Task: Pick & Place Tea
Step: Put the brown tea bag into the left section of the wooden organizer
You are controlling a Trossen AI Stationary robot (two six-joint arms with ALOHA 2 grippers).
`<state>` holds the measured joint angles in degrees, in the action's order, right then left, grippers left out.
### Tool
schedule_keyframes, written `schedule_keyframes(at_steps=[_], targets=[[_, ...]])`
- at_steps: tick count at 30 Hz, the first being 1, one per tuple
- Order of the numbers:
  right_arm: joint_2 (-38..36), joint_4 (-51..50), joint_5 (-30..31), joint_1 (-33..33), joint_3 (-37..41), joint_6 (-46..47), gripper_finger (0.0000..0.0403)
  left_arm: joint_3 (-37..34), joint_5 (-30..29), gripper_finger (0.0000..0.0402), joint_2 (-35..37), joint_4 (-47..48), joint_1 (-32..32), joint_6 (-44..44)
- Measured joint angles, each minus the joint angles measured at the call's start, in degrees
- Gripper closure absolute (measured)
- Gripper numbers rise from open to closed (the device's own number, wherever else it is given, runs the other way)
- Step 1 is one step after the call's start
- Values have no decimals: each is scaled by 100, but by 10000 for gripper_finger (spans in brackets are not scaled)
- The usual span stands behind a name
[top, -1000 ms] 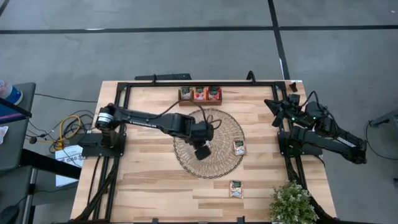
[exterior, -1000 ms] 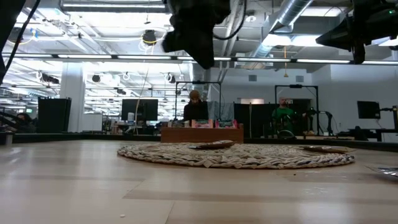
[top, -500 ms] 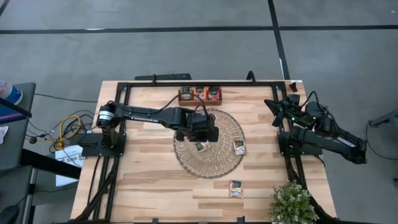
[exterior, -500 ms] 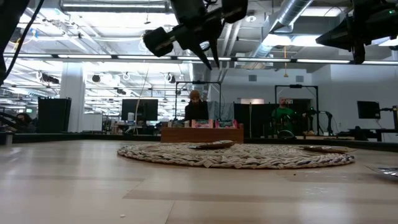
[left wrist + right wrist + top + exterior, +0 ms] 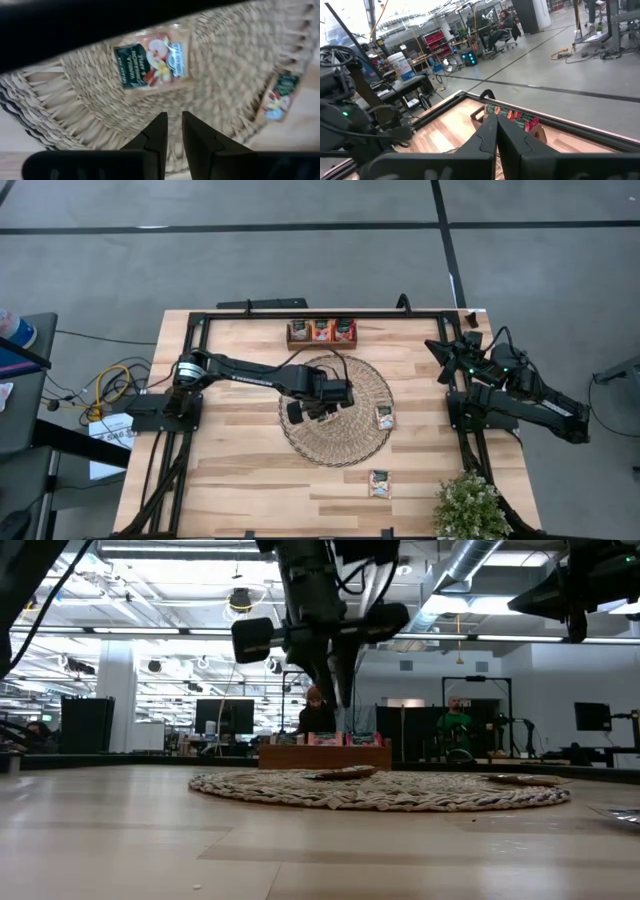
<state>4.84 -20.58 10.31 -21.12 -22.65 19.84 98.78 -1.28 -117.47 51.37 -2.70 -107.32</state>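
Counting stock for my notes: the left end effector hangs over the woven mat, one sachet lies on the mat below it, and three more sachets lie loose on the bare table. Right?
Not quite. The high view shows only two loose sachets off the mat's middle: one at the woven mat's right edge, one on bare wood. The left end effector does hang over the mat, with a sachet below it.

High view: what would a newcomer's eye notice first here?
The large round woven mat in the table's middle, with the left claw above it and two tea sachets lying on it. The wooden tray of sachets sits at the far edge; the right arm waits aside.
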Motion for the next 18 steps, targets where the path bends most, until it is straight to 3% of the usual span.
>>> schedule_keyframes(at_steps=[18], targets=[[0, 0, -2, 2, 0, -79, 403, -2, -127, 355, -50, 446, -4, 328]])
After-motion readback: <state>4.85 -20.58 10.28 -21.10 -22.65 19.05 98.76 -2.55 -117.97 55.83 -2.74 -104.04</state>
